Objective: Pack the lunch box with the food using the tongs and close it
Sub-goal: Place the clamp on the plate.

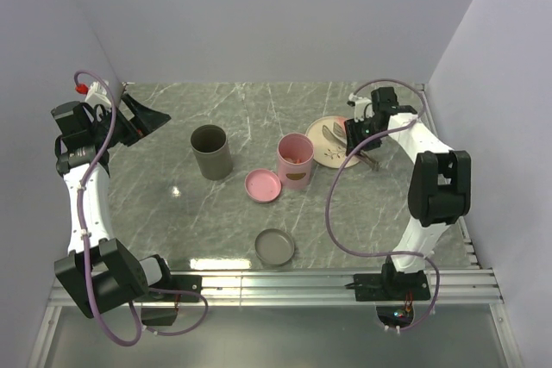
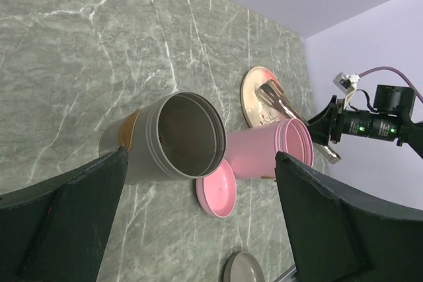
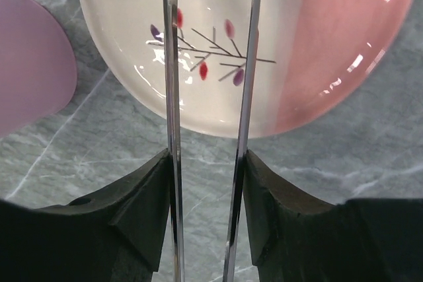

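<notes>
The pink lunch box [image 1: 295, 164] stands open at mid-table, with something reddish-brown, the food [image 1: 294, 158], inside it. Its pink lid [image 1: 263, 185] lies upside down beside it on the left. My right gripper [image 1: 358, 140] hangs over the right edge of the plate [image 1: 333, 151], shut on the tongs [image 1: 330, 133]. In the right wrist view both thin metal arms of the tongs [image 3: 173, 97] run between my fingers [image 3: 139, 189] and reach out over the plate [image 3: 310, 44], slightly apart. My left gripper [image 1: 147, 116] is open and empty at the far left.
A grey canister [image 1: 210, 152] stands left of the lunch box, and its grey lid [image 1: 274, 247] lies near the front edge. In the left wrist view the grey canister [image 2: 178, 138], lunch box [image 2: 268, 153] and pink lid [image 2: 217, 189] sit ahead of my left gripper [image 2: 198, 156]. Walls enclose three sides.
</notes>
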